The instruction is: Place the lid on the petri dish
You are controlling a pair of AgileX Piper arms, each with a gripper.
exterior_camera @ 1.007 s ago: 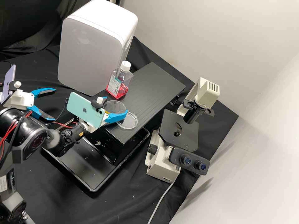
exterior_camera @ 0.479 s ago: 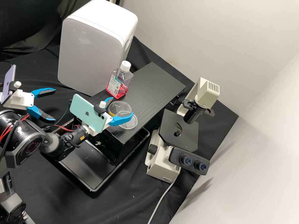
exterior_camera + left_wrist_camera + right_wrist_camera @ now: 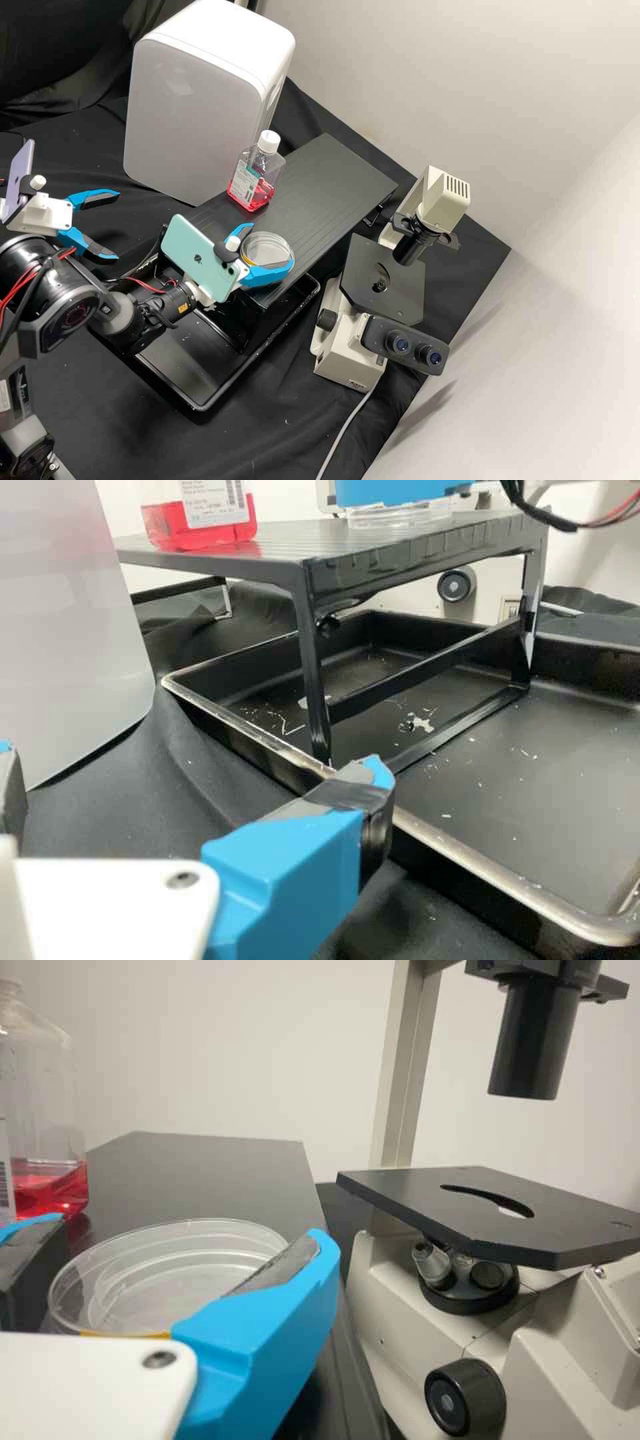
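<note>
The clear round lid [image 3: 267,248] sits between the blue fingers of my right gripper [image 3: 263,257], which is shut on it by the rim. It hangs low over the near edge of the raised black platform [image 3: 327,180], right above the clear petri dish, which it almost wholly hides. In the right wrist view the lid [image 3: 170,1270] shows two nested clear rims between the fingers [image 3: 265,1320]; whether they touch is unclear. My left gripper [image 3: 107,223] stands open and empty at the far left, above the black cloth, its own finger [image 3: 300,860] in front of the tray.
A flask of red liquid [image 3: 253,175] stands on the platform's left edge beside a large white box [image 3: 200,93]. A black tray [image 3: 200,380] lies under the platform. A microscope [image 3: 393,287] stands close on the right, its stage [image 3: 500,1205] just beyond the lid.
My right gripper has carried the lid to the right, from beside the dish to directly over it. The left arm has barely moved.
</note>
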